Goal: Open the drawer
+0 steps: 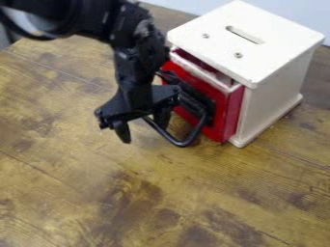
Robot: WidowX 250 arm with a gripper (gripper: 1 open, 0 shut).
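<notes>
The red drawer (222, 104) with its black front panel sticks partly out of the cream-white cabinet (264, 53) toward the left. Its black loop handle (184, 137) hangs in front of it, just above the table. My gripper (142, 123) is at the left side of the handle, pointing down. Its fingers (123, 131) stand apart. The right finger is at the near bar of the loop; I cannot tell whether it touches it. The dark arm (123, 39) comes in from the upper left and covers part of the drawer front.
The wooden table (168, 203) spreads to the left and front of the cabinet. The cabinet top has a slot. A dark object (7, 27) sits at the far left edge.
</notes>
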